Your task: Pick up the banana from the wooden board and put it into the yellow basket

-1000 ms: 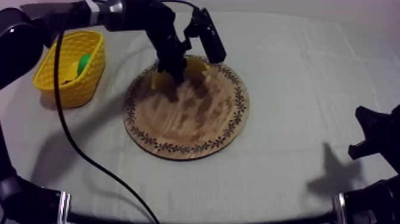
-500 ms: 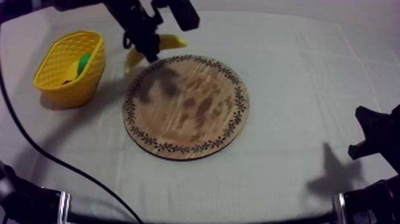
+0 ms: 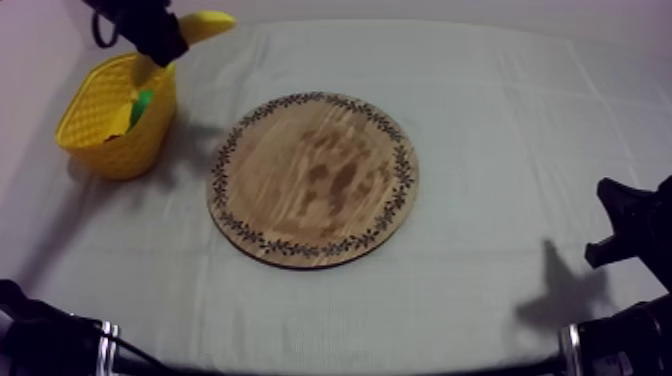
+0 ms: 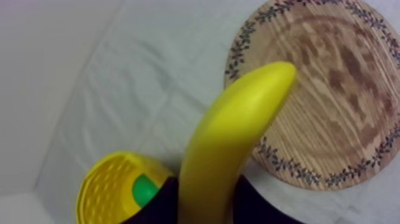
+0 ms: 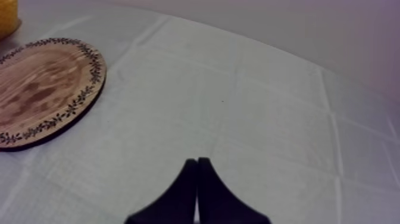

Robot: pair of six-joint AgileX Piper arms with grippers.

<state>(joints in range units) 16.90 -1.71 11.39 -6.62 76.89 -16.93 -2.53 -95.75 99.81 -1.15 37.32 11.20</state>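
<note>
Up by the yellow basket (image 3: 112, 125), the smooth curved banana (image 3: 207, 21) juts from my left gripper (image 3: 166, 42), clamped round it, arm raised high.

No writing, label, brand, number or sign can be read anywhere. The round wooden board (image 3: 312, 180) bears a leafy pattern along its rim, ornament rather than lettering.
</note>
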